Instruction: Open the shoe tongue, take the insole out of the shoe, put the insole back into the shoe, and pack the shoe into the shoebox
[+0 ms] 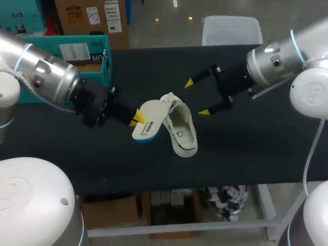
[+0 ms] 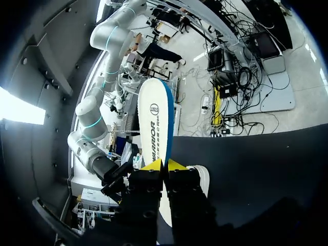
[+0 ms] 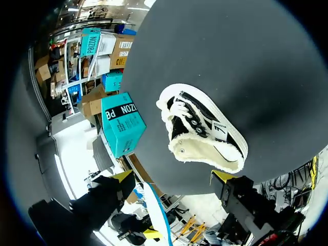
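A cream low-top shoe (image 1: pixel 180 128) lies on the black table, its tongue end toward the back. My left gripper (image 1: pixel 137 119) is shut on the white insole (image 1: pixel 147 120) with a blue underside and holds it just left of the shoe, clear of the table. In the left wrist view the insole (image 2: pixel 155 123) stands up from between the yellow tips of the gripper (image 2: pixel 163 165). My right gripper (image 1: pixel 197 97) hangs open above and right of the shoe, holding nothing. In the right wrist view the shoe (image 3: pixel 202 130) lies ahead of that open gripper (image 3: pixel 172 176).
The teal shoebox (image 1: pixel 105 61) stands at the table's back left, behind my left arm; the right wrist view shows the shoebox (image 3: pixel 122 123) to the left of the shoe. Bare black tabletop (image 1: pixel 256 148) spreads to the front and right of the shoe.
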